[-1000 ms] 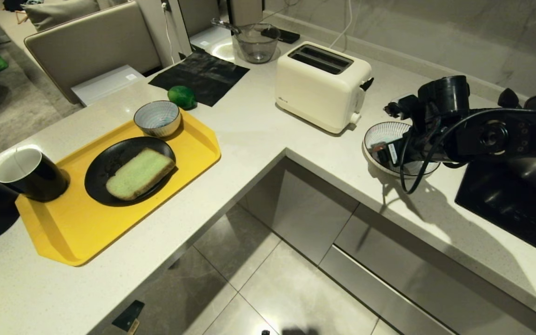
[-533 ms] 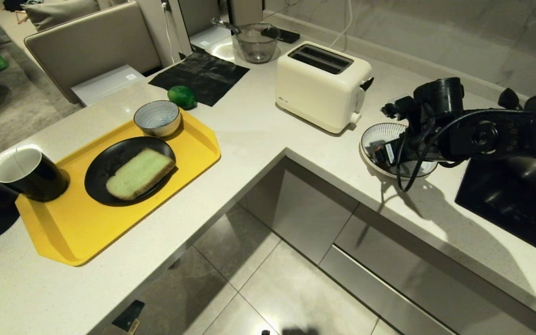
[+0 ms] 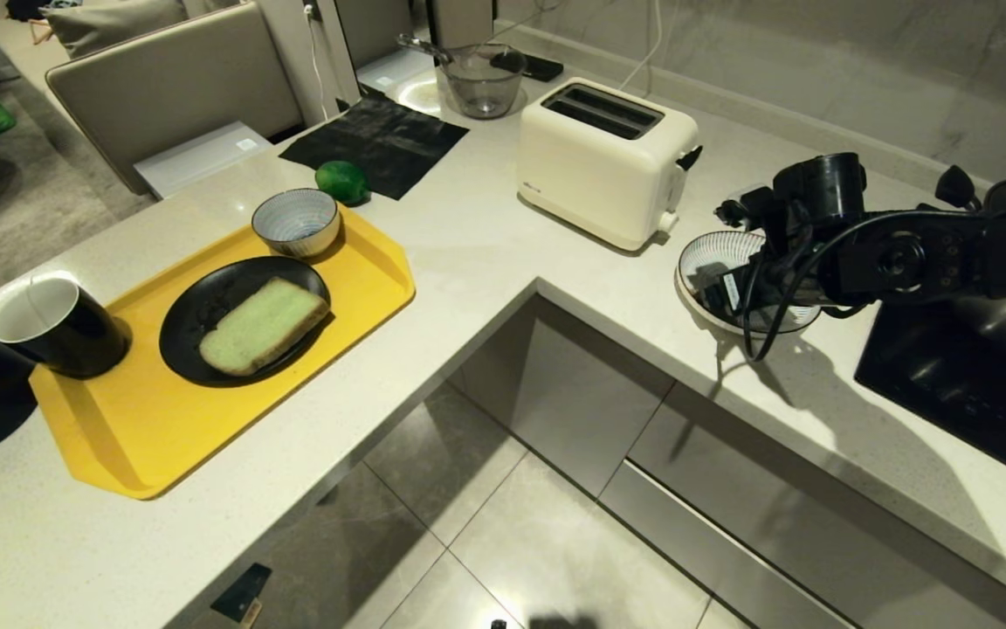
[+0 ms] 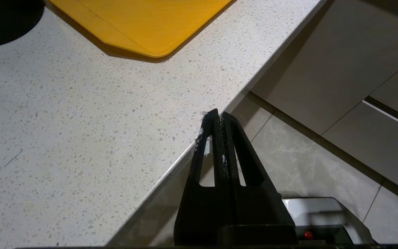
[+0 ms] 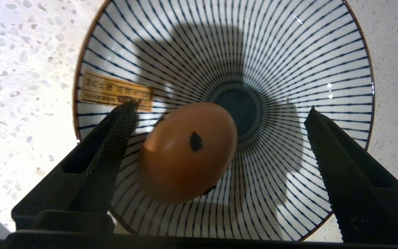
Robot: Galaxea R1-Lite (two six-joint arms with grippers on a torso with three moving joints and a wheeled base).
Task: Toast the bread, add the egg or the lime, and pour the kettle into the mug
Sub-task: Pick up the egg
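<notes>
The right gripper (image 5: 219,117) is pointing downward with its fingers (image 5: 116,138) spread wide, holding nothing. The left gripper (image 4: 218,119) is hanging parked, its fingers pressed flat together, nothing between them.

We see speckled matt stone counter (image 3: 485,253), glossy plastic toaster (image 3: 599,162), glazed ceramic striped bowl (image 5: 323,62), smooth matt-shelled egg (image 5: 188,152), spongy bread (image 3: 263,325), glossy mug (image 3: 62,328).

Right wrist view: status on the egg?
Right gripper open over striped bowl. Brown egg between fingers, ungripped. Left gripper shut, parked. Nothing blocking.
</notes>
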